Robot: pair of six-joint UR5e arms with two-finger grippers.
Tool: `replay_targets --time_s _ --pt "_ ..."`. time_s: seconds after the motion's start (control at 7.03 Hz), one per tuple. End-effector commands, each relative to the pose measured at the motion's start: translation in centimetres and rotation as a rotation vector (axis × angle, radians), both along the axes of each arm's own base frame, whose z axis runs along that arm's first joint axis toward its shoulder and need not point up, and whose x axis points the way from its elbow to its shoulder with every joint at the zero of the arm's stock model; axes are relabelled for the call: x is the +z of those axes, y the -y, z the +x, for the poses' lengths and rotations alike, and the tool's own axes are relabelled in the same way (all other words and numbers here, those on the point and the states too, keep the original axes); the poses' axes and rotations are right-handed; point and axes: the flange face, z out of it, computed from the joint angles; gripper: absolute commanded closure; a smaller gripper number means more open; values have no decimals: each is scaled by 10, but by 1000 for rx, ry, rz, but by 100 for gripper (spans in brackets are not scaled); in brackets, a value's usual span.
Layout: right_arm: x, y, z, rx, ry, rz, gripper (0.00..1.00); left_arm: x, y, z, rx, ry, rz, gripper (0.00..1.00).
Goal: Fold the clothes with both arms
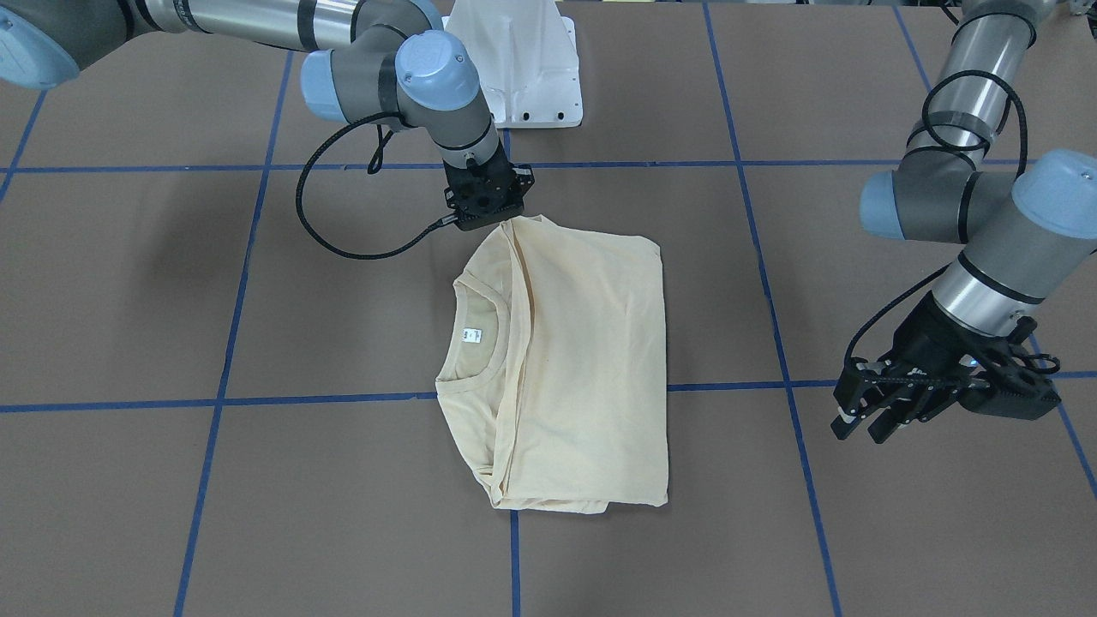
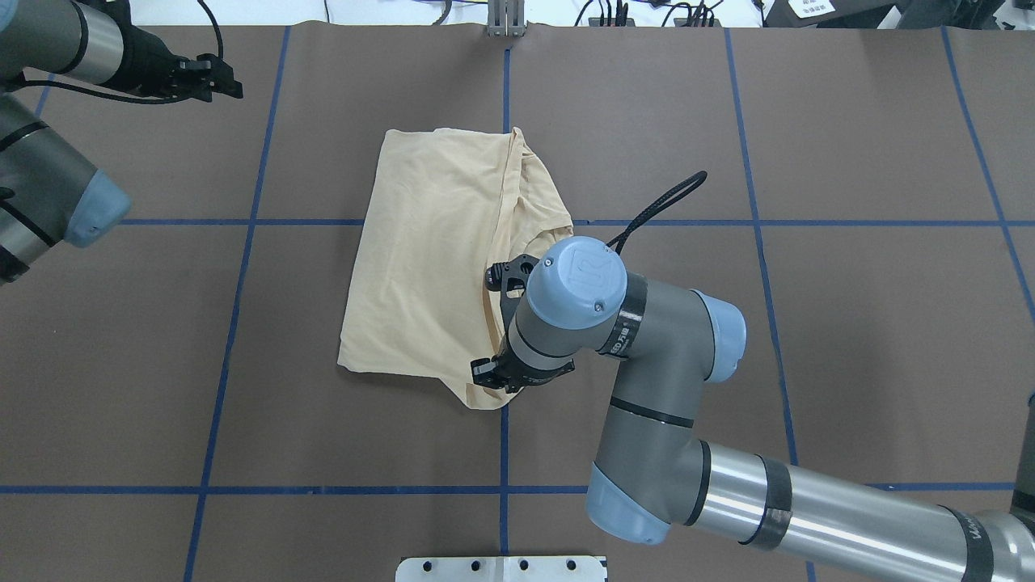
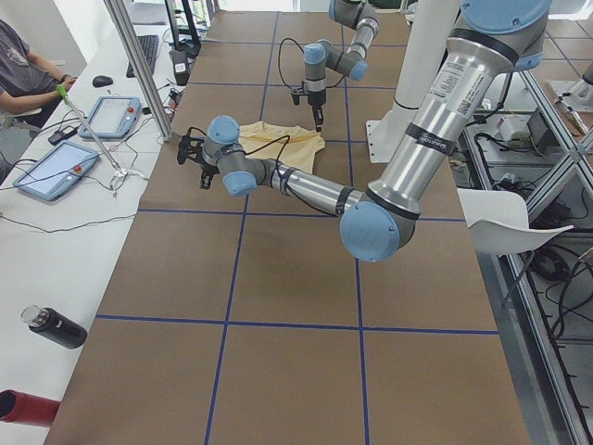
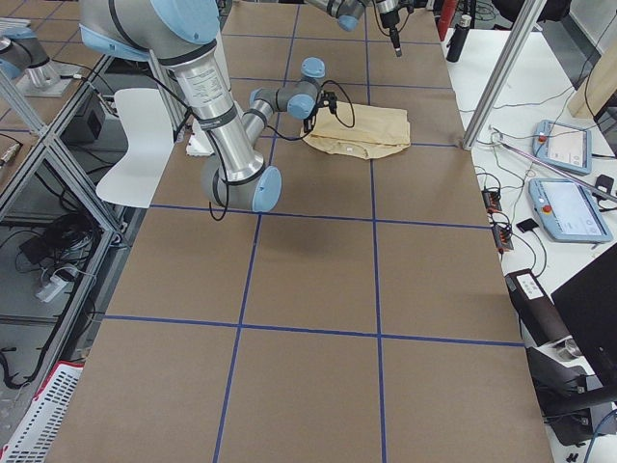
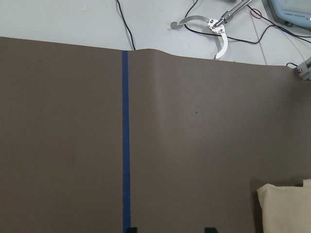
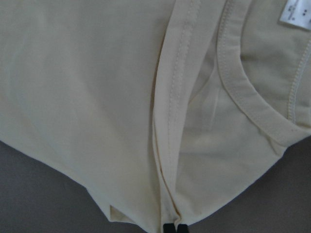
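The clothes, one pale cream-yellow shirt (image 1: 583, 360), lie folded into a rough rectangle mid-table, with the neck opening and white label (image 1: 472, 335) facing up on the robot's right side. No print shows. My right gripper (image 1: 495, 223) points down at the shirt's edge nearest the robot. In the right wrist view its fingertips (image 6: 169, 228) are shut on a folded seam of the shirt (image 6: 97, 97). My left gripper (image 1: 866, 424) hovers open and holds nothing, off to the robot's left of the shirt. The left wrist view shows only a shirt corner (image 5: 286, 208).
The white pedestal base (image 1: 514, 68) stands behind the shirt. Blue tape lines (image 1: 223, 401) grid the brown table. A side bench holds tablets (image 3: 116, 116) and cables, with a seated person (image 3: 23, 65) beside it. Bottles (image 3: 56, 326) stand on that bench's near end.
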Motion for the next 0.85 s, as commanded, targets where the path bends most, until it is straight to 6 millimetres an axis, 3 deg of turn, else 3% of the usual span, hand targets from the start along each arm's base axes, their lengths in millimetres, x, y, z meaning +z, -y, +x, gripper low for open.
replay_targets --time_s 0.0,0.14,0.28,0.43,0.57,0.71 --pt "13 -19 8 46 -8 -41 100 -2 -1 1 0 -4 1 44" --pt "13 -20 7 69 -9 -63 100 -3 -1 0 -10 -14 -16 44" --pt "10 -20 6 79 -7 -79 78 -4 -2 1 -9 -16 -16 44" --pt "6 -20 6 108 -2 -117 46 -4 -2 1 -10 -15 -16 44" --pt "1 -20 9 149 4 -166 35 -3 -2 2 -9 -14 -17 44" --pt "-4 -19 17 249 13 -259 32 -3 -2 2 -9 -14 -17 44"
